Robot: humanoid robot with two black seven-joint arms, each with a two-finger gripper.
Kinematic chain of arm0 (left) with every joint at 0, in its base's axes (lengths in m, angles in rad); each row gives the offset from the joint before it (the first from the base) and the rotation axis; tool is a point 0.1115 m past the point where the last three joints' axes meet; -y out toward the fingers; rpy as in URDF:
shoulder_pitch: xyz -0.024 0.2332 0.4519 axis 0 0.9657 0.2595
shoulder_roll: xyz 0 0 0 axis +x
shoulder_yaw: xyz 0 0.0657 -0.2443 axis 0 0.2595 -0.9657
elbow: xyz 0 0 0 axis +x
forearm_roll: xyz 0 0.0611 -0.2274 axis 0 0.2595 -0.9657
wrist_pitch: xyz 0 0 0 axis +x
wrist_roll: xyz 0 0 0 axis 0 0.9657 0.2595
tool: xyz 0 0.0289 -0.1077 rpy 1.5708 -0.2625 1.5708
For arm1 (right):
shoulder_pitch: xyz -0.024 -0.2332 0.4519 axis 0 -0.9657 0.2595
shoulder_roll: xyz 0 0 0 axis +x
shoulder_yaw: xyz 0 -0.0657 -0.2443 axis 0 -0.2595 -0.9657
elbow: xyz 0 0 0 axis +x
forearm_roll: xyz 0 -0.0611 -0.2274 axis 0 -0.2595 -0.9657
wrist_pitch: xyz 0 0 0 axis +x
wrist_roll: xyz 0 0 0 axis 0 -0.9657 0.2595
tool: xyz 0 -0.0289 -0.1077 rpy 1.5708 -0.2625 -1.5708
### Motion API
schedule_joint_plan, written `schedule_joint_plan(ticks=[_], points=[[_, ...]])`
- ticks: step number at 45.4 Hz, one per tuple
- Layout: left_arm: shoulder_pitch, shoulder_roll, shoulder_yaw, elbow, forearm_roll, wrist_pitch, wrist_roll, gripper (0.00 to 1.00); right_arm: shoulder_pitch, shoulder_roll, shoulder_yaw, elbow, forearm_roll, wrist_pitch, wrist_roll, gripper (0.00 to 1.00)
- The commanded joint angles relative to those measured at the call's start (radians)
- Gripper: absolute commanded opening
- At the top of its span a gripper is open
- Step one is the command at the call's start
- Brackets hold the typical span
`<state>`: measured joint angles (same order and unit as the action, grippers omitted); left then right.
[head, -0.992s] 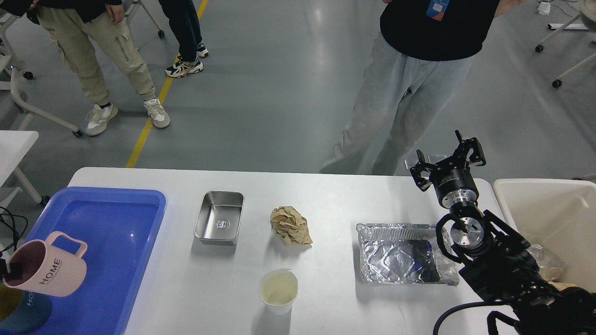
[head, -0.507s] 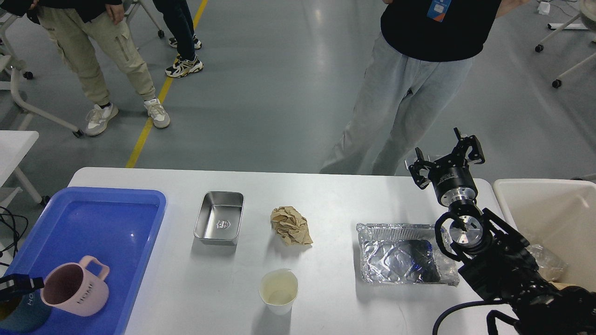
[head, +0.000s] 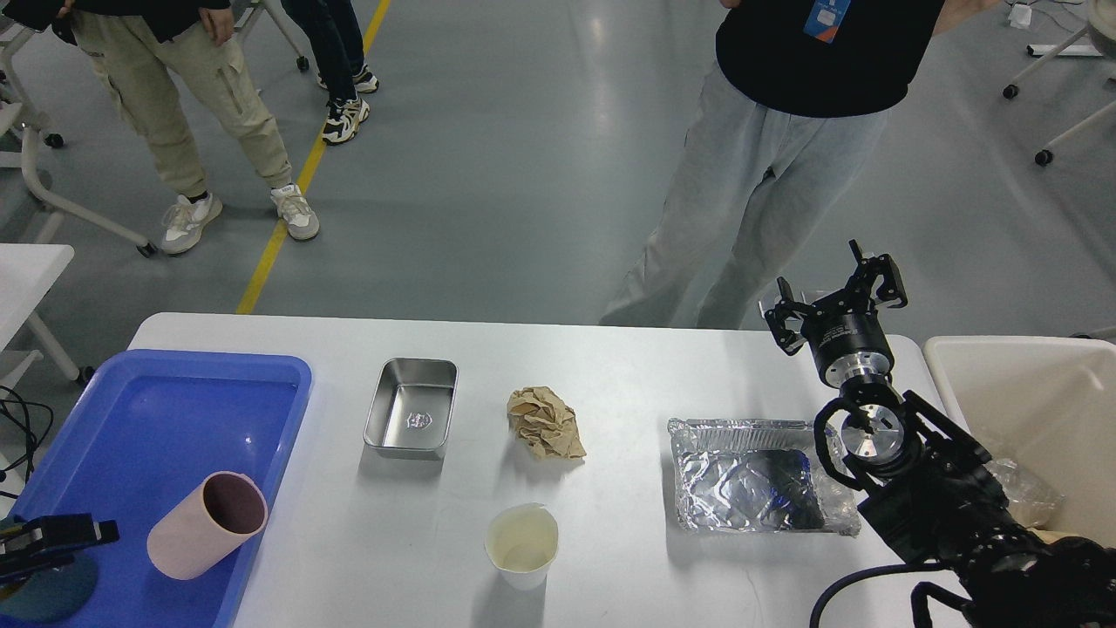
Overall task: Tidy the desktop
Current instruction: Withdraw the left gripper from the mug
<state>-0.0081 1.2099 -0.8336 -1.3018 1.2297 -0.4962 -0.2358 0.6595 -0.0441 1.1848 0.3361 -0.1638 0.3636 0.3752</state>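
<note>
One pink cup is laid in the blue tray beside the spread, empty left pincer, while a steel tin, paper wad, paper cup and foil tray are left on the desk, the right pincer also being spread and empty.

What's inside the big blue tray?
A pink mug lies on its side in the blue tray, beside a dark teal thing at the corner. My left gripper partly covers that.

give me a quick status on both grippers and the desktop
Right gripper open, empty, raised over far right edge. Left gripper low over blue tray, state unclear. Pink mug on its side in tray. Desktop uncleared.
</note>
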Motion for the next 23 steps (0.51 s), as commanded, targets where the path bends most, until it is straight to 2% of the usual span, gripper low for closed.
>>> schedule_joint_plan(ticks=[1,8,10,17,19,23], points=[[0.007,0.054,0.001,-0.102,-0.042,-0.044,-0.016,0.63,0.0,0.006,-0.001,0.003,0.0,0.0,0.001,1.0],[0.007,0.157,0.001,-0.211,-0.082,-0.059,-0.023,0.63,-0.001,0.004,-0.002,0.018,0.0,-0.005,-0.001,1.0],[0.007,0.19,0.001,-0.232,-0.084,-0.067,-0.04,0.63,0.0,0.004,-0.008,0.018,0.0,-0.006,-0.001,1.0],[0.007,0.324,0.002,-0.303,-0.099,-0.09,-0.144,0.63,0.0,0.006,-0.025,0.02,0.0,-0.006,0.001,1.0],[0.007,0.359,0.001,-0.324,-0.121,-0.093,-0.161,0.63,0.0,0.006,-0.027,0.02,0.0,-0.006,0.001,1.0],[0.005,0.424,-0.001,-0.373,-0.189,-0.105,-0.168,0.63,0.002,0.006,-0.028,0.02,0.0,-0.006,0.001,1.0]])
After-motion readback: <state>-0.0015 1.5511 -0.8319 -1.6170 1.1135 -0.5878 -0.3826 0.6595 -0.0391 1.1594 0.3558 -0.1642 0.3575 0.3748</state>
